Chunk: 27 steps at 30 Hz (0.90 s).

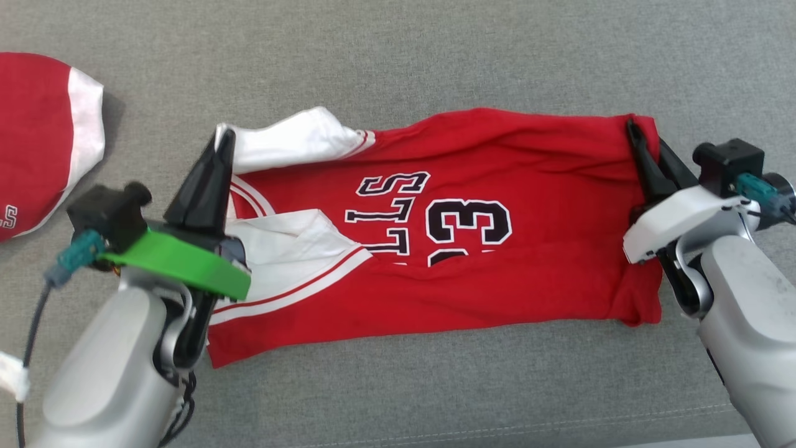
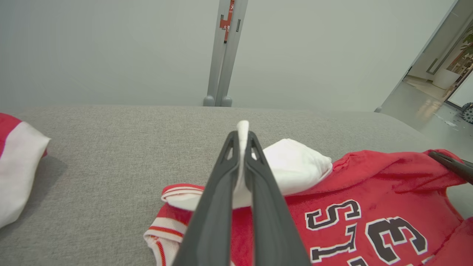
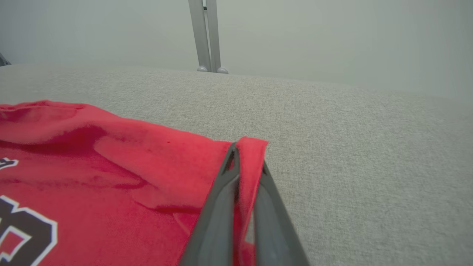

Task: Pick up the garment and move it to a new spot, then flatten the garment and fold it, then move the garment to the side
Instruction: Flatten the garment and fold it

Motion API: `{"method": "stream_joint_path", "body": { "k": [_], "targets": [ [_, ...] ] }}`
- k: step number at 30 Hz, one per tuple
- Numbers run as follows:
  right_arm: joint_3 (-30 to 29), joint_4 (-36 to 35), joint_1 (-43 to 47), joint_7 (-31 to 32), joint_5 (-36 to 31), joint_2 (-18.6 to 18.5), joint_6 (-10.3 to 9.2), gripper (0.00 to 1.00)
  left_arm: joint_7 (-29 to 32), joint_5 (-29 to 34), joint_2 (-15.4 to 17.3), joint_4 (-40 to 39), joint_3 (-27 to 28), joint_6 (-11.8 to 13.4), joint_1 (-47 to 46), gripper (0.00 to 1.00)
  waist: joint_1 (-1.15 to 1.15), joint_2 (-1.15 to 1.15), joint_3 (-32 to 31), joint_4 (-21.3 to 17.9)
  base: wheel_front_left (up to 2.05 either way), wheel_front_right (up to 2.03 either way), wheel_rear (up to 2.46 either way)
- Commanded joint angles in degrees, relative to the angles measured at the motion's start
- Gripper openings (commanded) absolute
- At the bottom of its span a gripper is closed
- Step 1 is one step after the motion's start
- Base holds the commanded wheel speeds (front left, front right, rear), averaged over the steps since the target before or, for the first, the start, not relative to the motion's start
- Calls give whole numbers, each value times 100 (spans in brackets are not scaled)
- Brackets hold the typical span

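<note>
Across the whole head view, you have the broad grey woven fabric surface (image 1: 398, 56) running out to every edge, with a stitched seam at 5 o'clock. On it, through the centre from 9 o'clock to 3 o'clock, lies the red sleeveless jersey (image 1: 472, 280), stretched sideways and creased. It carries black, white-edged letters and numerals and red-and-white striped trim. A red layer at its 6 o'clock side lies over the lower part of the print and cuts the numerals off. At its 9 o'clock end the white lining is turned out in two flaps.

Out at 10 o'clock, well apart from the jersey, you can see a second red garment with a white band (image 1: 37, 137), cut off by the frame edge.

The left gripper (image 1: 225, 140) sits at the jersey's 10 o'clock corner. Your left wrist view shows it clenched on the upper white flap: the cloth is pinched flat between the two dark fingers and pokes out just past their tips. The right gripper (image 1: 633, 127) sits at the jersey's 2 o'clock corner. Your right wrist view shows it clamped on the red corner, with the hem squeezed between the fingers and curling over the tips.

A bright green band (image 1: 180, 261) wraps the left wrist behind the fingers. At 12 o'clock in the left wrist view a grey upright post (image 2: 223, 55) stands beyond the far edge of the surface
</note>
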Motion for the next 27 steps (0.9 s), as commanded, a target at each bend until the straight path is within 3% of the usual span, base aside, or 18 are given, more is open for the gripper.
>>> {"method": "stream_joint_path", "body": {
  "k": [1, 9, 16, 17, 18, 19, 27],
  "targets": [
    [-92, -108, 186, -21, -36, -15, -12, 0, -18, 92, -23, -80, 87, 53, 212, 0, 0, 0, -70, 35, 0, 0, 0],
    [-803, -952, 1288, -24, -200, 155, -12, 0, -18, 364, -511, -308, 717, 45, 1384, 0, 0, 0, -249, 110, 0, 0, 0],
    [-1122, -1182, 1993, -24, -283, 360, -12, 1, -19, 644, -1019, -69, 1122, -80, 1989, 0, 0, 0, -379, 126, 0, 0, 0],
    [-1151, -1221, 2042, -24, -285, 399, -12, 62, -19, 706, -1079, -19, 1182, -109, 2017, 7, 0, 0, -398, 124, 0, 0, 0],
    [-1164, -1234, 2086, -24, -238, 434, -12, 100, -19, 787, -1103, 13, 1253, -114, 2016, 93, 0, 0, -411, 120, 0, 0, 0],
    [-1180, -1281, 2119, -25, -210, 455, -12, 100, -19, 868, -1154, 34, 1344, -123, 2030, 100, 0, 0, -425, 114, 0, 0, 0],
    [-1328, -1917, 2211, -22, -168, 520, -12, 100, -19, 1569, -1557, -187, 2141, -262, 2156, 100, 0, 0, -516, 83, 0, 0, 0]
  ]
}}
